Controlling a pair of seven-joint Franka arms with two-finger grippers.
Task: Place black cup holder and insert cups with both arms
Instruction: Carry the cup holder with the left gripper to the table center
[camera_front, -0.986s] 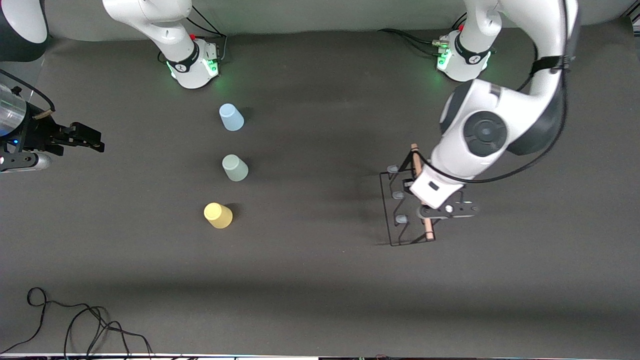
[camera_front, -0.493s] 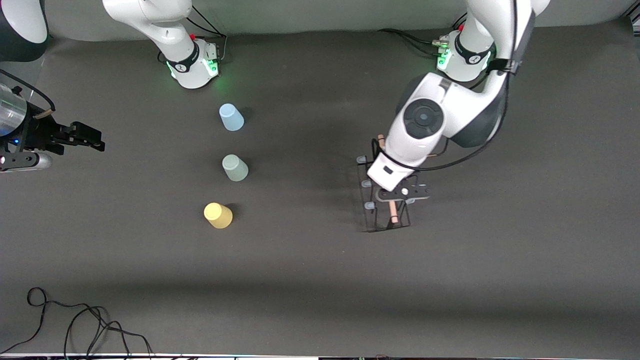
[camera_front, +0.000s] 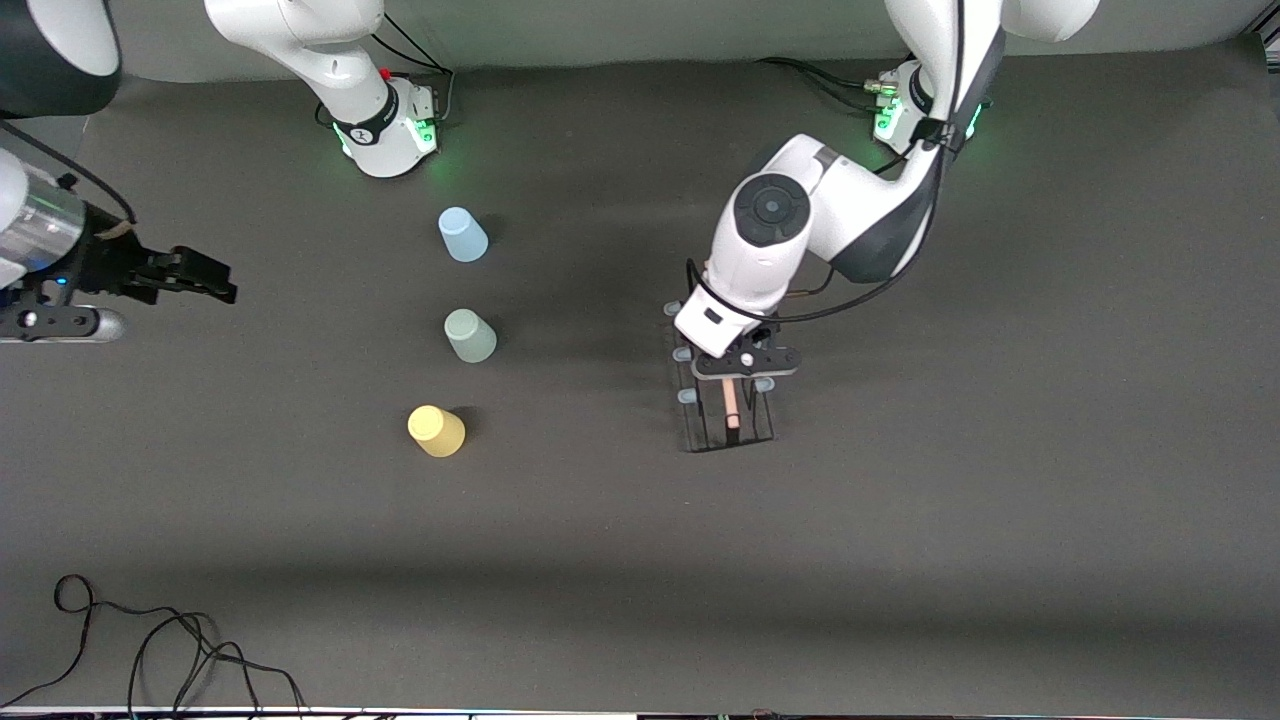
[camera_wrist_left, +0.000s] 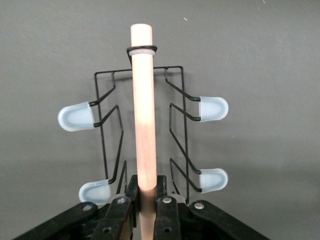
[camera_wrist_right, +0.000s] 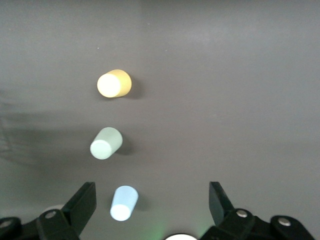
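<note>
Carrying black cup holder (camera_front: 727, 405) toward grey-green cup (camera_front: 469, 335); left gripper (camera_front: 742, 362) pinching wooden handle (camera_wrist_left: 144, 110); lower level, release gently. Right gripper (camera_front: 195, 277) spread, waiting.

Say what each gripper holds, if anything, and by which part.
The left gripper is shut on the cup holder, clamping its wooden rod. The right gripper is open and holds nothing.

We see the left gripper (camera_wrist_left: 148, 206) clamped on the wooden rod handle (camera_wrist_left: 143, 110) of the black cup holder (camera_wrist_left: 177, 125). Four pale capped pegs (camera_wrist_left: 76, 118) jut out over the grey tabletop (camera_wrist_left: 260, 60).
</note>
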